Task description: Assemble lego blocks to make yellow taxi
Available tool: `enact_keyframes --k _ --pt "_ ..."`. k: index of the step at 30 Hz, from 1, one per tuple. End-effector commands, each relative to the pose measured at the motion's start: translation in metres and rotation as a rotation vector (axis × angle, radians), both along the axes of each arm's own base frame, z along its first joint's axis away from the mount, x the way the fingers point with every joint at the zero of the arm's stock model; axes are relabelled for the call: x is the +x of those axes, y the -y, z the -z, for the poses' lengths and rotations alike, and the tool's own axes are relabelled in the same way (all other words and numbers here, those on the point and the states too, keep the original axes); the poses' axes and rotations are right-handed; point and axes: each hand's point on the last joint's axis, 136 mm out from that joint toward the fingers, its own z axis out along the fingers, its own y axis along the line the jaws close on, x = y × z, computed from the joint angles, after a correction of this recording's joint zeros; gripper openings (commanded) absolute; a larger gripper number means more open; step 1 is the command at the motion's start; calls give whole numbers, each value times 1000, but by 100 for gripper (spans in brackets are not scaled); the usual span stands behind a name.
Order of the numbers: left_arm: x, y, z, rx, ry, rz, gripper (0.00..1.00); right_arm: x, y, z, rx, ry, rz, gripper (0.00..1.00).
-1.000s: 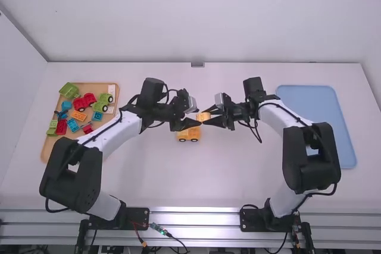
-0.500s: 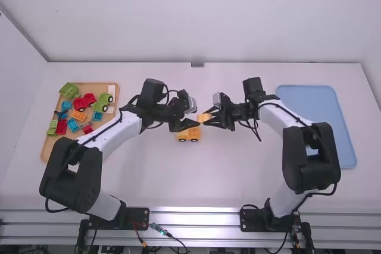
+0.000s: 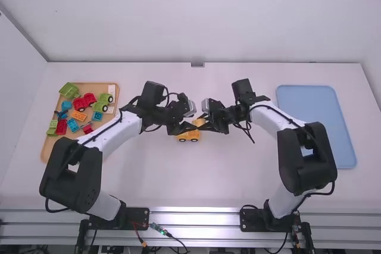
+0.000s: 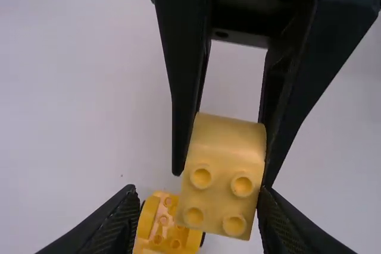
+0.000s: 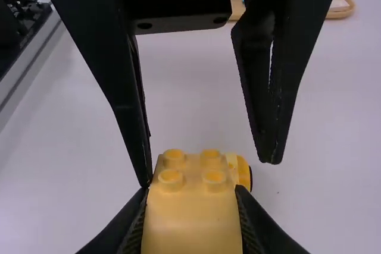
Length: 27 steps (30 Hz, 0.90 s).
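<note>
High view: right gripper [image 3: 202,122] grips yellow block [image 3: 198,122]; left gripper [image 3: 194,121] gapes open beside it.

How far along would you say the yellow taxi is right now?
The wheeled yellow body on the table looks assembled. In hand is a yellow block, held by the right gripper; the left gripper is open. That block is apart from the body, so fitting it is probably left.
</note>
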Motion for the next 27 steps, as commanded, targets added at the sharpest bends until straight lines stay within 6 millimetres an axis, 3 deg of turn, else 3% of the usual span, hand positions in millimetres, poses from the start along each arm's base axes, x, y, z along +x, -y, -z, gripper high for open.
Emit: enact_keyframes --k 1,11,27 --pt "-4 0 4 19 21 29 52 4 -1 -11 25 27 -7 0" --pt "-14 2 5 13 42 101 53 -12 -6 -12 41 54 -81 0" --pt "-17 4 9 -22 39 98 49 -14 -9 -19 87 53 -93 0"
